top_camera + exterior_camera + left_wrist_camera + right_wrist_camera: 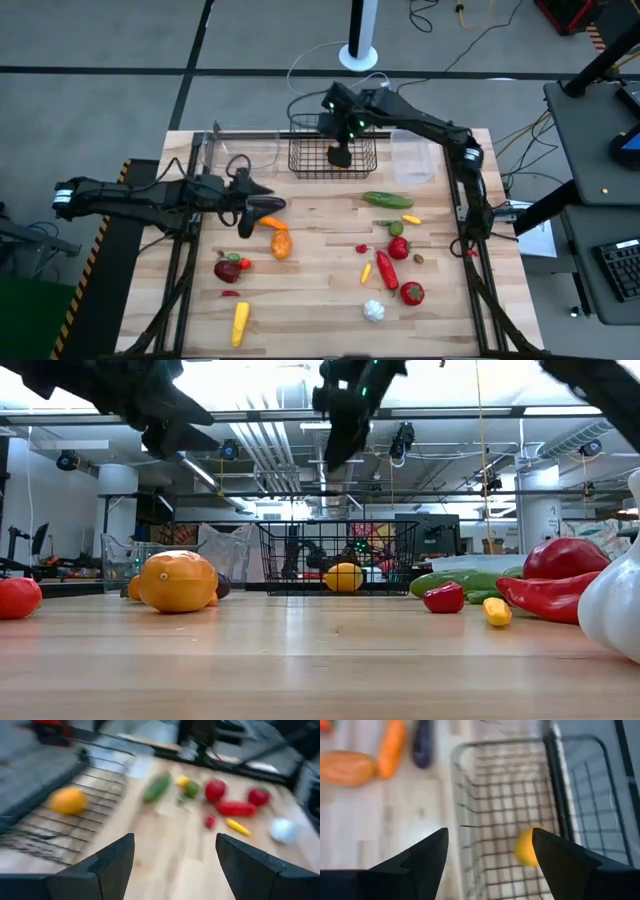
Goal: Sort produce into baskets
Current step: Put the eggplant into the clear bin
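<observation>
The produce lies spread over the table: an orange, a carrot, an eggplant, a cucumber, red peppers, a tomato, white garlic. One yellow-orange fruit lies on the floor of the black wire basket at the far edge. My right gripper hangs open high above that basket, holding nothing. My left gripper is open and empty above the table's left part, next to the eggplant.
A clear bin stands left of the wire basket and another clear bin right of it. A yellow vegetable and small red pieces lie near the front left. Bare wood shows in the table's middle.
</observation>
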Robot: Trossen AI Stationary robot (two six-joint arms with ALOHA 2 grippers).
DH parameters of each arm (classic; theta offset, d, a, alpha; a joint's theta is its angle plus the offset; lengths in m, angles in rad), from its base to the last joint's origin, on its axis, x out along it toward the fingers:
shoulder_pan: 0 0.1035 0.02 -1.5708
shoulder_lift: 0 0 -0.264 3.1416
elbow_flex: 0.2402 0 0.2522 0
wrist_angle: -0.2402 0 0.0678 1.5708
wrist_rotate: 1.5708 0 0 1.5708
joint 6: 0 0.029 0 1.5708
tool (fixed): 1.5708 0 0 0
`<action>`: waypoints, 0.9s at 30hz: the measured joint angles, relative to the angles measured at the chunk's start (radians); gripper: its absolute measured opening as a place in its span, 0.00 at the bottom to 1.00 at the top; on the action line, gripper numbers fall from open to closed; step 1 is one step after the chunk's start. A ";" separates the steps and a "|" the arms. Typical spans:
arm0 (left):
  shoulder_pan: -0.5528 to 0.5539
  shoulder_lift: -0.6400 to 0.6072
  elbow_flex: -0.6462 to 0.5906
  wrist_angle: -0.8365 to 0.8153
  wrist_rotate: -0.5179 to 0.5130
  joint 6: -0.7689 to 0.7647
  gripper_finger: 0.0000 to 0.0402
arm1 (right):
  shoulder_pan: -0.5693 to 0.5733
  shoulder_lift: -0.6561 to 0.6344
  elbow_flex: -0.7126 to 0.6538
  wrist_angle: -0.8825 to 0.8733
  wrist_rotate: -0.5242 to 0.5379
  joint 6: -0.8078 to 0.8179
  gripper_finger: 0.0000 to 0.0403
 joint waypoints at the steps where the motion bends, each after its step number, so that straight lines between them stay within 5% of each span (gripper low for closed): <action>1: -0.006 0.015 0.000 0.000 0.024 0.011 0.65 | 0.021 -0.031 -0.033 0.023 0.000 0.000 0.68; 7: -0.022 0.124 0.000 -0.072 0.029 0.105 0.65 | 0.126 -0.240 -0.301 0.216 -0.002 0.040 0.67; 15: -0.018 0.266 0.000 -0.123 -0.100 0.211 0.65 | 0.188 -0.440 -0.591 0.417 0.008 0.122 0.69; 27: 0.049 0.450 0.038 -0.120 -0.136 0.241 0.65 | 0.191 -0.513 -0.713 0.512 0.011 0.159 0.69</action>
